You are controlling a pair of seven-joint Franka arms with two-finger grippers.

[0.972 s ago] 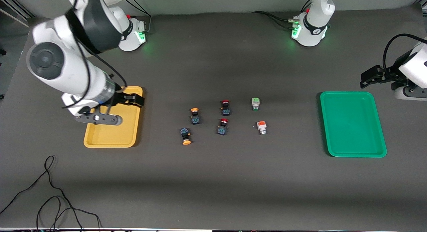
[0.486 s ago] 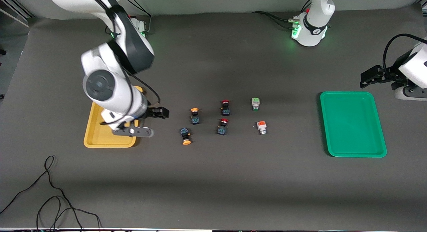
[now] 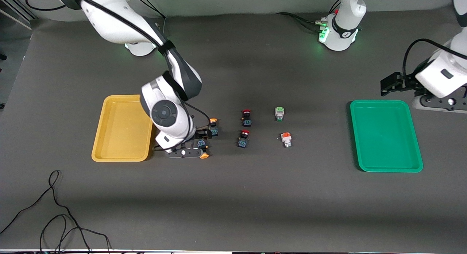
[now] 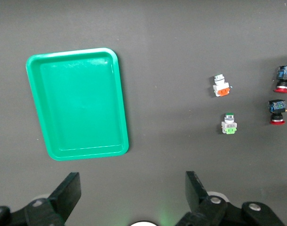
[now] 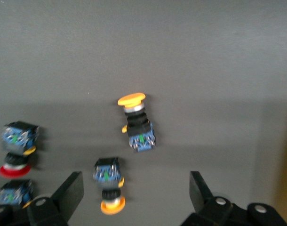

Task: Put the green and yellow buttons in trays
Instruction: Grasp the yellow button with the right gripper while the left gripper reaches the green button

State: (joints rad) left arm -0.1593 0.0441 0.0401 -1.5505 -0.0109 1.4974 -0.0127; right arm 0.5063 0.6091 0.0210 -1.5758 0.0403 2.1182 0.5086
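**Right tool over the yellow-capped buttons, both trays bare**

While the two yellow-capped buttons lie on the dark worktop (image 3: pixel 233 195), the right tool (image 3: pixel 201 141) hangs over them with its fingers spread and nothing between them. One yellow-capped button (image 3: pixel 213 126) lies just beside the tool, farther from the front camera; in the right wrist view this button (image 5: pixel 136 122) shows between the fingers. The nearer yellow-capped button (image 3: pixel 203 150) sits right under the tool, partly covered by it in the front view, and in the right wrist view it (image 5: pixel 109 184) shows beyond the two spread fingers (image 5: pixel 68 193), not touched by either. From the tool toward the left arm's end come two red-capped buttons, one (image 3: pixel 246 117) farther from the front camera, one (image 3: pixel 243 138) nearer. Past them lie the two white-bodied buttons: the green-topped one (image 3: pixel 279 113) and, nearer the front camera, the orange-topped one (image 3: pixel 286 139). All six lie apart from one another.

Just beside the right tool, toward the right arm's end, lies the yellow tray (image 3: pixel 109 137), with no button in it. The green tray (image 3: pixel 386 135) lies well apart at the left arm's end, also holding nothing. The left tool (image 3: pixel 392 85) hangs over the worktop beside the green tray's edge, its fingers (image 4: pixel 68 190) spread wide and holding nothing.
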